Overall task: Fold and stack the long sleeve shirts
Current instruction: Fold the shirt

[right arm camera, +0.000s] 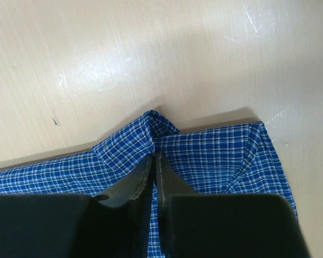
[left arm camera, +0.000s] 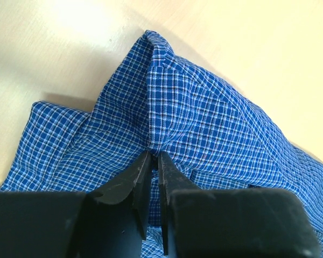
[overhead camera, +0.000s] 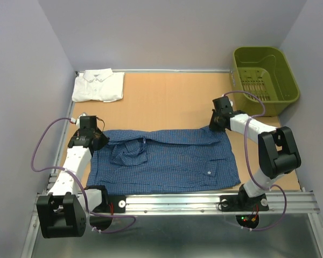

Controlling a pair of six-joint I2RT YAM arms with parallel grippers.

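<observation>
Both end effectors (left arm camera: 152, 157) (right arm camera: 153, 157) on blue shirt (overhead camera: 172, 158) (far edge pinched)

I see my pale wooden table (overhead camera: 172, 99), blue checked shirt (overhead camera: 172, 158) spread near, white shirt (overhead camera: 98, 86) folded far-left, green basket (overhead camera: 261, 75) far-right.

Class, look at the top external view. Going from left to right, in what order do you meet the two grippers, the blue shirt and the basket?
left gripper → blue checked shirt → right gripper → olive-green basket
</observation>
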